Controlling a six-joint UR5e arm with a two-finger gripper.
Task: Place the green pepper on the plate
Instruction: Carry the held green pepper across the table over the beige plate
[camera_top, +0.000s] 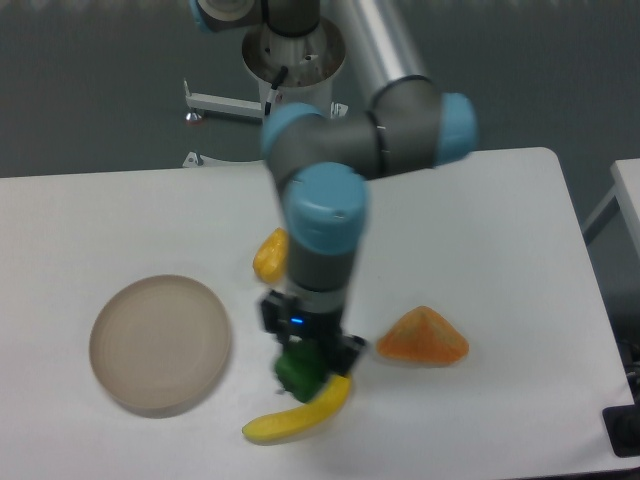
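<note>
**Carrying step: green pepper held, plate not yet reached**

End effector (305, 362) pointing straight down, clamped on the green pepper (297, 372). Pepper held clear of the worktop (480, 220), overlapping the upper end of the banana in this view; whether pepper and banana touch cannot be told from this angle. Small blue light showing on the wrist housing above the pepper.

Outward from there: yellow pepper (269, 255) lying behind the wrist, partly hidden by it. Orange wedge-shaped item (423, 336) to camera-right, apart from the arm. Plate (160, 342) to camera-left, bare, near the pepper but with a strip of open worktop between. Nothing standing in that strip.

Judged stage: grasp done, transport under way, release still to come. Pepper between the banana and the plate's near rim, not over the plate.

Next move, by judgement: sideways travel toward camera-left until pepper sits over the plate's middle rather than its rim. Height to be kept enough to clear the low rim, then a descent before opening. Lobed, glossy body likely to roll if dropped from height or set near the edge, so a low, centred release looks safest. Clearance between pepper and banana not readable; any dip before moving off best avoided, in case it nudges the banana.
</note>
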